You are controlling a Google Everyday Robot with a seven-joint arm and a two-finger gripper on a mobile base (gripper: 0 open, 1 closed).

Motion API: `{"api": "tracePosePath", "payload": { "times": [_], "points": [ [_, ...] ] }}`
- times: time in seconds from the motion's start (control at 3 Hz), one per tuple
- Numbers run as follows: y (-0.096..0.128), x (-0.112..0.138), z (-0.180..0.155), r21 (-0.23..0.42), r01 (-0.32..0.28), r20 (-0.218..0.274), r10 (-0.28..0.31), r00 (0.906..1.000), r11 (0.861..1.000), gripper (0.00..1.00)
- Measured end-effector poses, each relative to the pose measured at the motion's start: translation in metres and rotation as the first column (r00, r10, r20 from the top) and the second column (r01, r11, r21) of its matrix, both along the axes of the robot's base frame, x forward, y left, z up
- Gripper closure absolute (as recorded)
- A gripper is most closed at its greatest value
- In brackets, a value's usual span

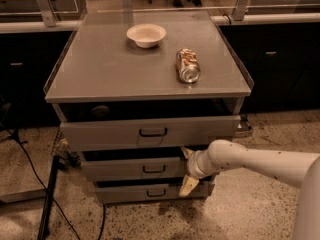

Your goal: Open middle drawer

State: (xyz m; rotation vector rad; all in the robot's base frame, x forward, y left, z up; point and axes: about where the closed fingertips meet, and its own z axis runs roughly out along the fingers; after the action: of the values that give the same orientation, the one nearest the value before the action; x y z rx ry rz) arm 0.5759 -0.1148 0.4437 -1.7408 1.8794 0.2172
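Hand point(186, 169) spread wide (holding nothing, seemingly) at right end of middle drawer point(125, 170).

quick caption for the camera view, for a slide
Robot gripper at the right end of the middle drawer front, below a cabinet top holding a bowl and a can.

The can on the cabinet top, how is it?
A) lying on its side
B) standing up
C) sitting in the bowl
A: the can lies on its side on the cabinet top, apart from the bowl. The gripper is low down at the right end of the middle drawer front, fingers open.
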Motion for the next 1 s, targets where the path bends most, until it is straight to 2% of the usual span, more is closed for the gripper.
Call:
{"api": "tracePosePath", "payload": {
  "times": [1.0],
  "points": [
    [0.002,0.016,-0.029,-0.063,-0.013,-0.057,0.009,0.9984,0.998,0.00]
  ]
}}
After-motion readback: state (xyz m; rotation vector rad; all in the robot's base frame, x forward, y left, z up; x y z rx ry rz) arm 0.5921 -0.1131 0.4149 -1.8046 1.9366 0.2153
